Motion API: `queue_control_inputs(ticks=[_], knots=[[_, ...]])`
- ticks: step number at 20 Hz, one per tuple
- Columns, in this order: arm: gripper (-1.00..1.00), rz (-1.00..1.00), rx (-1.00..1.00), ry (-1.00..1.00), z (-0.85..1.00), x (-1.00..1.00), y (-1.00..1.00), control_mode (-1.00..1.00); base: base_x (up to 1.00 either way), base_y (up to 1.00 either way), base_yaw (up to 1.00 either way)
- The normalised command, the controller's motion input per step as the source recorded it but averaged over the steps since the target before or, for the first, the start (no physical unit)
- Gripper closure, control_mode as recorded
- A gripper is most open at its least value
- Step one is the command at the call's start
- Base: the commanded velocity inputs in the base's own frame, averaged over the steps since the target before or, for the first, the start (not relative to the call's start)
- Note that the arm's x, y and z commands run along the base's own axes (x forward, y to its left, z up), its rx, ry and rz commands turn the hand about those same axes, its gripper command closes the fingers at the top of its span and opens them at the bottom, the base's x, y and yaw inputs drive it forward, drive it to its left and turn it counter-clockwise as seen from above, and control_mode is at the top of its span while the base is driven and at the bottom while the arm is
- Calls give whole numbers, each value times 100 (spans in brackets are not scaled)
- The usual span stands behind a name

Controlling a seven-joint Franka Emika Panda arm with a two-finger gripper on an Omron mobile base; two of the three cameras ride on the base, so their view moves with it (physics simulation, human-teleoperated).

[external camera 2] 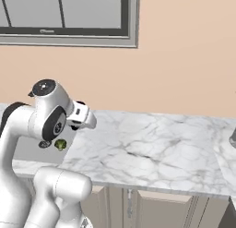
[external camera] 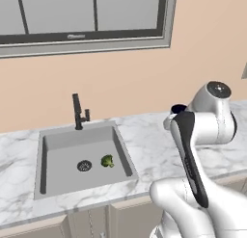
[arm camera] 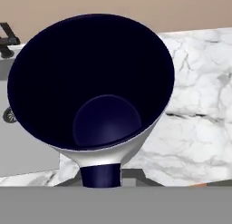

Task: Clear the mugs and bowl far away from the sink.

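My gripper (external camera 2: 84,112) is shut on a mug (arm camera: 95,82) with a white outside and a dark navy inside, held above the marble counter just right of the sink (external camera: 53,140). In the hand view the mug's open mouth faces the camera and its dark handle (arm camera: 100,174) sits at the bottom between my fingers, which are hidden. In the left base view only the mug's dark rim (external camera: 178,108) peeks out behind my arm. The grey sink has a dark faucet (external camera: 78,112) at its back. The bowl is out of view.
A piece of broccoli (external camera: 107,160) lies in the basin beside the round drain (external camera: 84,165). Marble counter (external camera 2: 152,144) stretches far to the right. A grey object (external camera 2: 233,138) is cut off by the right edge. Wall and window stand behind.
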Motion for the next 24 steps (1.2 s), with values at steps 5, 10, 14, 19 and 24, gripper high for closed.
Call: queue_control_inputs(ticks=[5, 10, 14, 19, 24], knots=[[100, 0, 0, 0, 0, 0, 0, 100, -6, 2, -91], [100, 0, 0, 0, 0, 0, 0, 100, 0, 1, -100], [100, 0, 0, 0, 0, 0, 0, 100, 0, 0, -100], [100, 0, 0, 0, 0, 0, 0, 100, 0, 0, -100], [100, 0, 0, 0, 0, 0, 0, 100, 0, 0, -100]])
